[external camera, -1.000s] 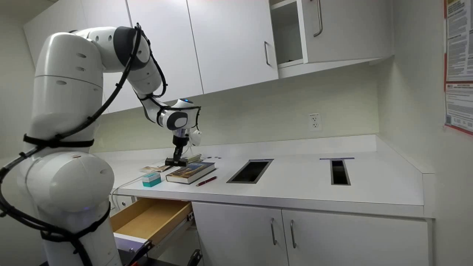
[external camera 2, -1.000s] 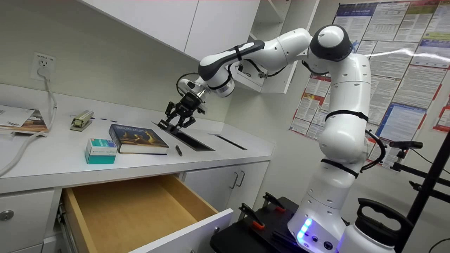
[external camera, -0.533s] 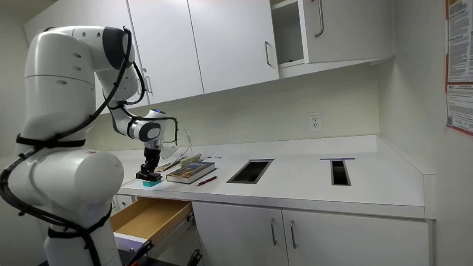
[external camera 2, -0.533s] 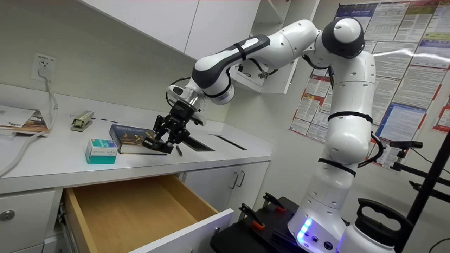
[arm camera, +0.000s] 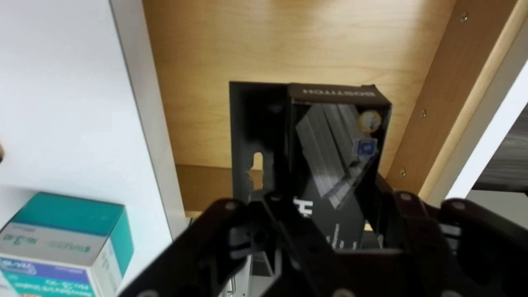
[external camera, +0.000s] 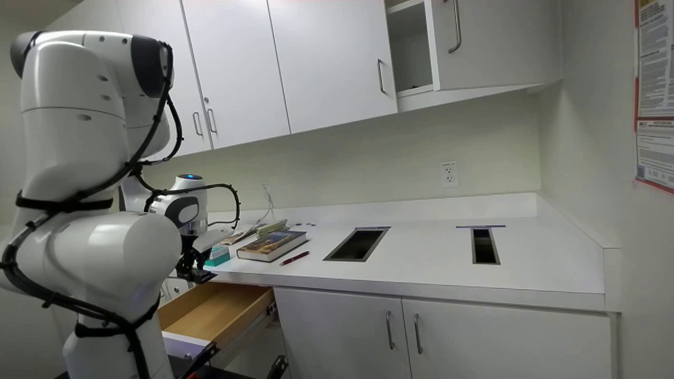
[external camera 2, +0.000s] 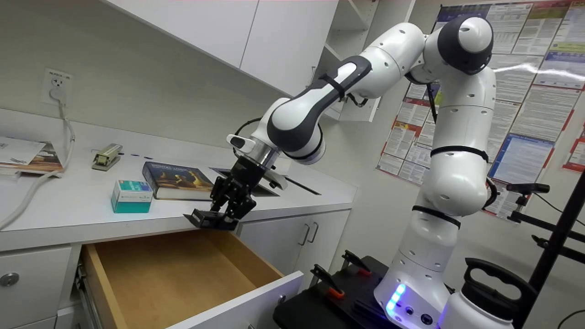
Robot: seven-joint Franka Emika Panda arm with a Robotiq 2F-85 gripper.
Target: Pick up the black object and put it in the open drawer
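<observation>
Gripper (arm camera: 324, 194), fingers closed to the width of the black box (arm camera: 330, 152) held between them, above the open drawer (external camera 2: 169, 274), just off the front edge of the counter (external camera 2: 87, 196); near that edge, a teal-and-white carton (external camera 2: 131, 196) and a book (external camera 2: 179, 183).

Office workroom, by looks: white cabinets (external camera: 331, 63), stapler (external camera 2: 106, 156), hardback book (external camera 2: 178, 180) (printed notices (external camera 2: 521, 160) posted, too).
</observation>
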